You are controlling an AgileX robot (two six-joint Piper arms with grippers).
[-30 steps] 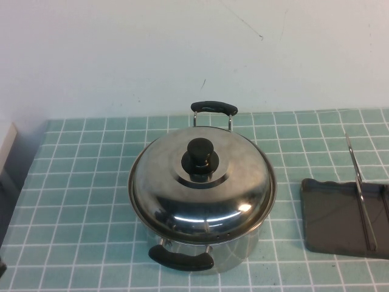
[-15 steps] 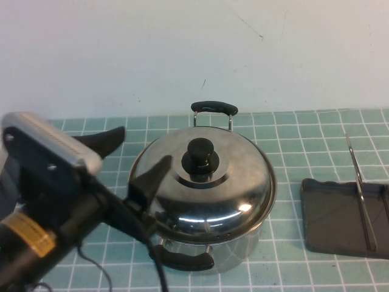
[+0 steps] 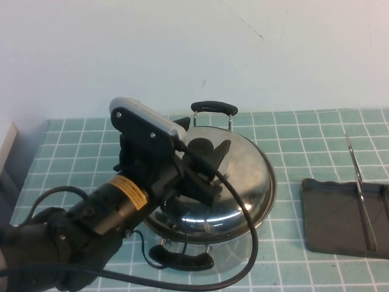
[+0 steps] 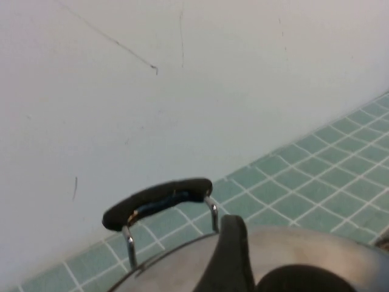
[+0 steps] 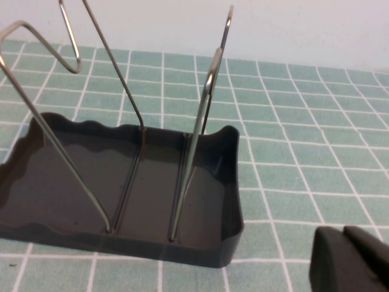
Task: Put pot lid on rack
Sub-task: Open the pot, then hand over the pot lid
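The left gripper (image 3: 206, 164) is over the pot lid (image 3: 243, 182), its two dark fingers spread apart on either side of the black knob (image 3: 199, 148) at the lid's centre. The jaws are open and hold nothing. In the left wrist view one fingertip (image 4: 231, 243) shows against the lid's dome (image 4: 316, 249), with the pot's far handle (image 4: 159, 201) beyond it.

Step in hand — judged from these positions — is the approach to grasp; the lid is not yet lifted. It sits fully seated on the pot (image 3: 237, 249), at the centre of the tiled table (image 3: 79, 164).

The next move calls for closing the fingers squarely on the knob, then a straight lift clear of the pot rim before any travel to the right. The polished dome offers no grip, so the knob is the only sound hold.

The rack (image 3: 331, 216) stands at the right edge of the table, well apart from the pot — a dark tray with upright wire dividers (image 5: 200, 121). Its slots appear unoccupied.

The right gripper (image 5: 349, 258) is just beside the rack's tray on its near side; its fingers look closed together, holding nothing. It is not seen in the high view. It could obstruct the lid's arrival at the rack.
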